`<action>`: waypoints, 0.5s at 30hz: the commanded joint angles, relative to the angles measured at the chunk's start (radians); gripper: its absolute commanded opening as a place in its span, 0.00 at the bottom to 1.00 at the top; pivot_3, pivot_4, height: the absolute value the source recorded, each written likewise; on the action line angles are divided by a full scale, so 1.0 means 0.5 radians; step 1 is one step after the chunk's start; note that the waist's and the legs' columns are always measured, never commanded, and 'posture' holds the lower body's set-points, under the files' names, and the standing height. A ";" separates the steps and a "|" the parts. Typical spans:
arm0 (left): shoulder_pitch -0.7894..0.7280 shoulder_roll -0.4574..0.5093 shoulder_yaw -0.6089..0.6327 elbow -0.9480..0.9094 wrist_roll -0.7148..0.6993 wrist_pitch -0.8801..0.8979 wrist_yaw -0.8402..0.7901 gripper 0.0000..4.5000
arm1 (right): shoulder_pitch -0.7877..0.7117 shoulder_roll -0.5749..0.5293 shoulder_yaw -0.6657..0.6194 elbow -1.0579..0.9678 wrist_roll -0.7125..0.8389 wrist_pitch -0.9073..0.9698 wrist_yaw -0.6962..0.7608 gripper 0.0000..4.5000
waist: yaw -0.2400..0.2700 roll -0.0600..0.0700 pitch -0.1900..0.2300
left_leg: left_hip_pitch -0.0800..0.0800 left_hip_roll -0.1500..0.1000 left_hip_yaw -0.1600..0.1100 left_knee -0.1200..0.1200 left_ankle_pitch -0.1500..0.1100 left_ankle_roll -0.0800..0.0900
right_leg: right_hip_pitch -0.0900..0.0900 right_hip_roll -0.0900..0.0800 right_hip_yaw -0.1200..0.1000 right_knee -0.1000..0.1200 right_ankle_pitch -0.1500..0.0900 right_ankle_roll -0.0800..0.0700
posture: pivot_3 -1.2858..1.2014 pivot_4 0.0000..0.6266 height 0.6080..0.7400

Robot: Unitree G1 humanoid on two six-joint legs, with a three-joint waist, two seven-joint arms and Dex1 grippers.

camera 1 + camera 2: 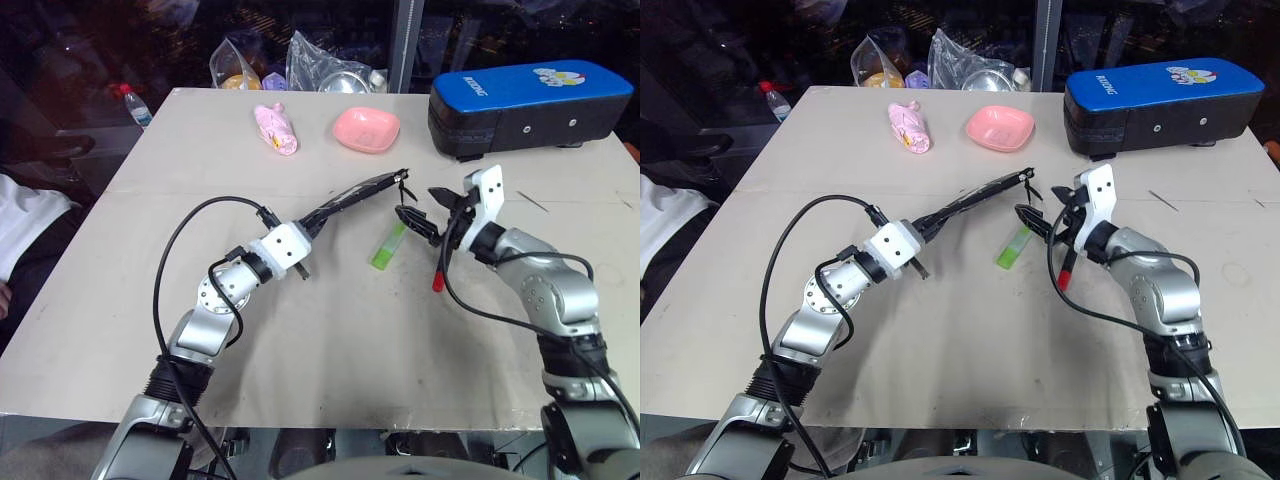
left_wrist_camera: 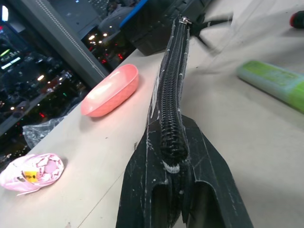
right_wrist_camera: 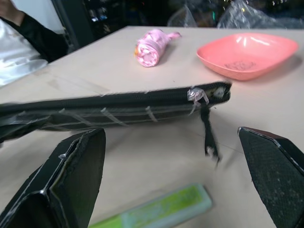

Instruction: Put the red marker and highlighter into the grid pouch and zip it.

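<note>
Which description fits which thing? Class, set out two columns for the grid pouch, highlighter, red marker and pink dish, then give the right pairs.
Things:
1. grid pouch
2. highlighter
3. red marker
4. pink dish

Descriptions:
A. lies on the table partly under the right arm
B. held off the table by the left gripper
C. empty, at the far side beside the blue-topped case
D. lies on the table below the pouch's zipper end

Pairs: 1-B, 2-D, 3-A, 4-C
</note>
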 commanded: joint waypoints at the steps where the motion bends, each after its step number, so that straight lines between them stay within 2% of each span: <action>1: 0.021 -0.017 0.022 -0.104 0.010 -0.031 -0.021 0.00 | -0.122 -0.001 0.022 0.122 -0.056 0.041 0.006 1.00 | -0.003 0.000 0.000 | 0.000 0.000 0.000 0.000 0.000 0.000 | 0.000 0.000 0.000 0.000 0.000 0.000 | 0.52 0.24 1.00; 6: 0.033 -0.016 0.004 -0.117 0.064 -0.069 -0.046 0.00 | -0.217 0.018 0.065 0.244 -0.133 0.052 0.020 1.00 | -0.007 0.001 0.000 | -0.003 0.000 0.000 0.000 0.000 0.000 | -0.003 0.000 0.000 0.000 0.000 0.000 | 0.52 0.24 1.00; 10: 0.072 -0.013 -0.013 -0.145 0.092 -0.102 -0.085 0.00 | -0.289 0.060 0.095 0.341 -0.199 0.050 0.015 1.00 | -0.016 0.001 0.000 | -0.025 0.000 -0.001 0.004 0.001 -0.001 | -0.026 0.000 0.001 0.008 0.000 0.000 | 0.52 0.24 1.00; 14: 0.089 -0.030 -0.016 -0.159 0.101 -0.104 -0.106 0.00 | -0.349 0.107 0.106 0.469 -0.257 0.000 0.020 1.00 | -0.026 0.001 0.000 | -0.028 0.000 0.000 0.004 0.001 -0.001 | -0.029 0.000 0.000 0.007 0.000 0.000 | 0.52 0.24 1.00; 15: 0.091 -0.032 -0.016 -0.159 0.102 -0.103 -0.110 0.00 | -0.361 0.113 0.109 0.492 -0.272 -0.007 0.024 0.95 | -0.030 0.001 0.000 | -0.028 0.000 0.000 0.004 0.001 -0.001 | -0.029 0.000 0.000 0.007 0.000 0.000 | 0.52 0.24 1.00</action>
